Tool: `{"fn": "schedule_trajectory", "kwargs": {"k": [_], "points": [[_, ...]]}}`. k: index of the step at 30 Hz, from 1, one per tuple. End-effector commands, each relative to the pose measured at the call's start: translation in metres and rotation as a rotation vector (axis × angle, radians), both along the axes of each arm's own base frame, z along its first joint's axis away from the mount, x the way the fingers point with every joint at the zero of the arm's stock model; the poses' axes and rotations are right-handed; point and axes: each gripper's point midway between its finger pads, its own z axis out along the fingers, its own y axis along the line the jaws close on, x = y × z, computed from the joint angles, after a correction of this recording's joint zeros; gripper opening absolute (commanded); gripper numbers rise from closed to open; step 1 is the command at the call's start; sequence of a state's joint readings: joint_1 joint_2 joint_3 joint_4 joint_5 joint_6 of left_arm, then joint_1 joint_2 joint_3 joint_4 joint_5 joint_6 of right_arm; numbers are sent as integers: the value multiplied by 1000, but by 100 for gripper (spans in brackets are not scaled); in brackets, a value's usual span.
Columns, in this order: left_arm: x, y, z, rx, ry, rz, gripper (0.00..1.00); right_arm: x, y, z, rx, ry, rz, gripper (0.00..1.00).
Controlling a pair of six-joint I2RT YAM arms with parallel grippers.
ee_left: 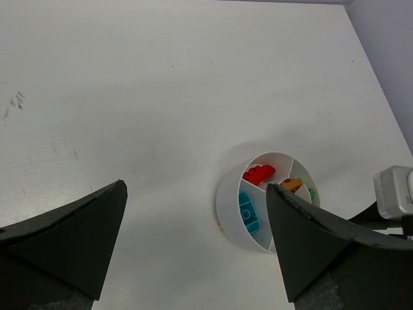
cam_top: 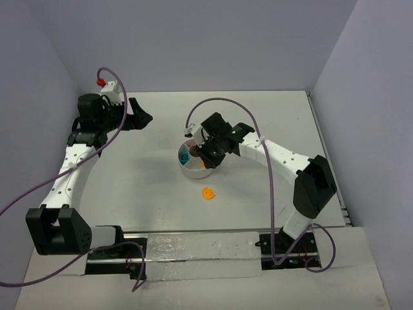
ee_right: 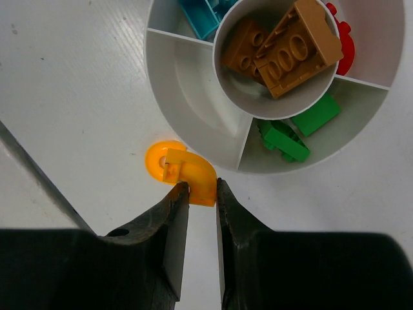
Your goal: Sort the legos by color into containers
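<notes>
The white dish (ee_right: 161, 84) lies under my right gripper (ee_right: 201, 187), which is shut on a curved yellow-orange lego (ee_right: 197, 177) just outside the dish's rim. A round yellow-orange part (ee_right: 155, 161) shows right behind it; I cannot tell whether the two are joined. The centre well holds brown-orange bricks (ee_right: 290, 45). Wedges hold green (ee_right: 287, 139), teal (ee_right: 203, 16) and red (ee_right: 345, 45) bricks; one wedge (ee_right: 187, 97) is bare. In the top view my right gripper (cam_top: 210, 157) hovers over the dish (cam_top: 187, 170), and a yellow-orange lego (cam_top: 207, 193) lies on the table. My left gripper (cam_top: 139, 116) is open and empty, far from the dish (ee_left: 229, 206).
Purple cables loop over both arms. The table's walls stand at the back and both sides. A metal rail (cam_top: 200, 248) runs along the near edge between the arm bases.
</notes>
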State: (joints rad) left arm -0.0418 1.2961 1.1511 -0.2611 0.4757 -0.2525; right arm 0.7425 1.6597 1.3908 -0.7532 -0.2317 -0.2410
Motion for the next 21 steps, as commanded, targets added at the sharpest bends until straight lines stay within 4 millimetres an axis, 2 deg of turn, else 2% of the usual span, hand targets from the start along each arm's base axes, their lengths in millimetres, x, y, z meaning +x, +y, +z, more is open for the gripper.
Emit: {"fn": "schedule_trajectory", "kwargs": {"k": [1,10,17,21], "points": [[-3,4,8,-4,-8,20,99,9,12,14,7,-32,-18,0],[-5,6,7,15,-10,23,99,14,23,4,-30,-20,-25,4],[-5,6,4,17,-6,23,99,22,25,5,-41,-35,-39,20],[-5,7,4,21,-4,25,99,25,27,4,-46,-35,-42,25]]}}
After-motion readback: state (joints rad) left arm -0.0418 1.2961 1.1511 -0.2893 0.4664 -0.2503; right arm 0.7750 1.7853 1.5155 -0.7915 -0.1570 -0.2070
